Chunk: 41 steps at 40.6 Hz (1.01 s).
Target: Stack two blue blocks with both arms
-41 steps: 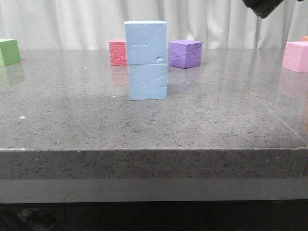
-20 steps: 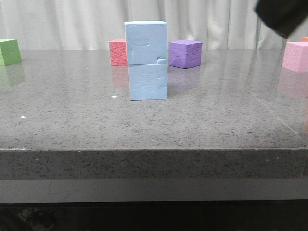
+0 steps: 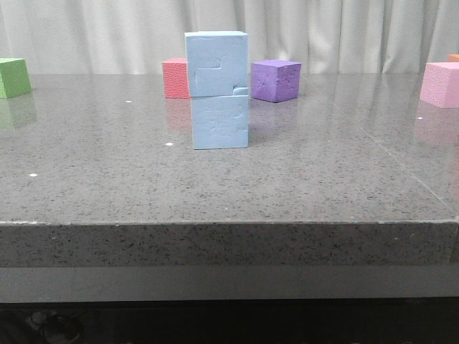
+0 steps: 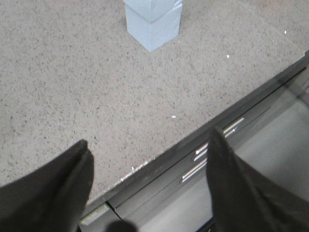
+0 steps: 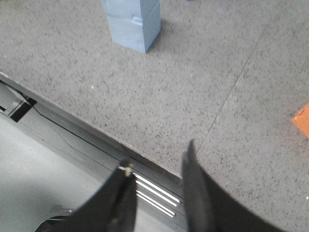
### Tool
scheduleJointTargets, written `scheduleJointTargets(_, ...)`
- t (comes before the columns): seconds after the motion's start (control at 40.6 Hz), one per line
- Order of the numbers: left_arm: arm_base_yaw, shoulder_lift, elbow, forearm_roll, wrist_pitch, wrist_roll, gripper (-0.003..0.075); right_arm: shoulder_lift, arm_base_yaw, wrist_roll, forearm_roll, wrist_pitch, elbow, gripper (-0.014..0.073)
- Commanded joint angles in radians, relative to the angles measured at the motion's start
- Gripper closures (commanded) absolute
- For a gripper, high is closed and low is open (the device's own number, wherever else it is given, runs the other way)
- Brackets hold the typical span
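Note:
The two pale blue blocks stand stacked on the grey stone table: the upper blue block (image 3: 216, 63) sits on the lower blue block (image 3: 220, 122), shifted slightly left. The stack also shows in the left wrist view (image 4: 153, 21) and in the right wrist view (image 5: 131, 21). My left gripper (image 4: 148, 145) is open and empty over the table's front edge, far back from the stack. My right gripper (image 5: 157, 162) is open and empty, also over the front edge. Neither gripper shows in the front view.
A red cube (image 3: 175, 77) and a purple cube (image 3: 275, 79) stand behind the stack. A green cube (image 3: 13, 77) is at the far left, a pink cube (image 3: 441, 84) at the far right. An orange piece (image 5: 301, 121) lies near my right gripper.
The right arm, seen at the top right of the front view before, has left that view. The stacked blue blocks have not moved.

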Motion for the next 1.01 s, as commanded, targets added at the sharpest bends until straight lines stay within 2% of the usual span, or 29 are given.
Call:
scheduleJointTargets(0.0, -0.007, -0.004, -0.026, -0.003, -0.1, -0.009, 0.04, -0.004, -0.003, -0.013, -0.001, -0.084, -0.012, 0.0539)
scheduleJointTargets(0.074, -0.007, -0.004, -0.026, -0.001, -0.113, -0.009, 0.0509, -0.003, -0.003, -0.013, -0.001, -0.098, -0.011, 0.0655)
scheduleJointTargets(0.197, -0.007, -0.004, -0.026, 0.003, -0.119, -0.009, 0.0677, -0.003, -0.003, -0.013, -0.009, -0.116, -0.011, 0.0663)
scheduleJointTargets(0.271, -0.007, -0.004, -0.026, 0.003, -0.114, -0.009, 0.0737, -0.003, -0.003, -0.013, -0.011, -0.109, -0.011, 0.0663)
scheduleJointTargets(0.69, -0.005, -0.017, -0.013, -0.005, -0.125, -0.009, 0.0738, -0.003, -0.003, -0.013, -0.009, -0.098, -0.011, 0.0663)
scheduleJointTargets(0.74, 0.016, -0.04, 0.0, 0.036, -0.13, -0.007, 0.0738, -0.003, -0.003, -0.013, -0.009, -0.098, -0.011, 0.0663)
scheduleJointTargets(0.838, 0.125, -0.122, 0.067, 0.078, -0.173, -0.007, 0.0738, -0.003, -0.003, -0.013, -0.009, -0.097, -0.011, 0.0663)
scheduleJointTargets(0.986, 0.284, -0.287, 0.262, 0.082, -0.351, 0.025, 0.0738, -0.003, -0.003, -0.013, -0.009, -0.098, -0.011, 0.0663)
